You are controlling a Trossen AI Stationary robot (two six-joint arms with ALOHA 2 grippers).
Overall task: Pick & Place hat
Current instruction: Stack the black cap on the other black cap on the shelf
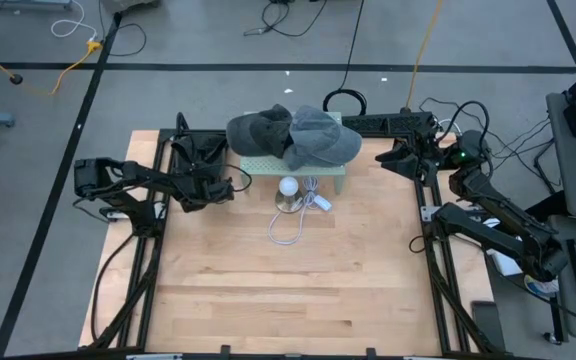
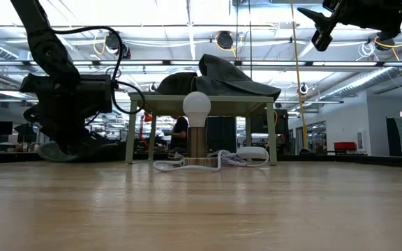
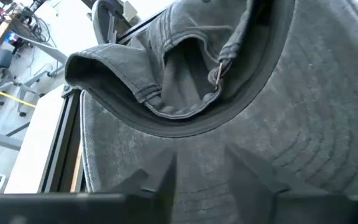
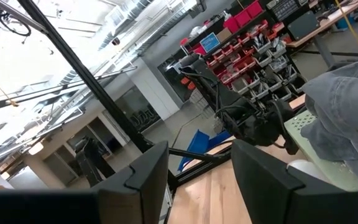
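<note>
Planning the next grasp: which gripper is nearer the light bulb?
Left. The left gripper sits by the stand's left end, low near the table; the right gripper is farther off, raised beyond the stand's other end.

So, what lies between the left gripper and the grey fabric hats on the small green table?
Nothing. In the high view, only bare wooden tabletop separates the left gripper from the grey hats on the green table.

Light came from ceiling strips (image 2: 187,17) overhead, bright and even. In the low view they glared white, leaving the left arm (image 2: 61,97) nearly a silhouette. The counter (image 1: 288,280) was evenly lit, with soft shadows. The left wrist view was bright, the hat (image 3: 241,124) filling it, slightly blurred.
</note>
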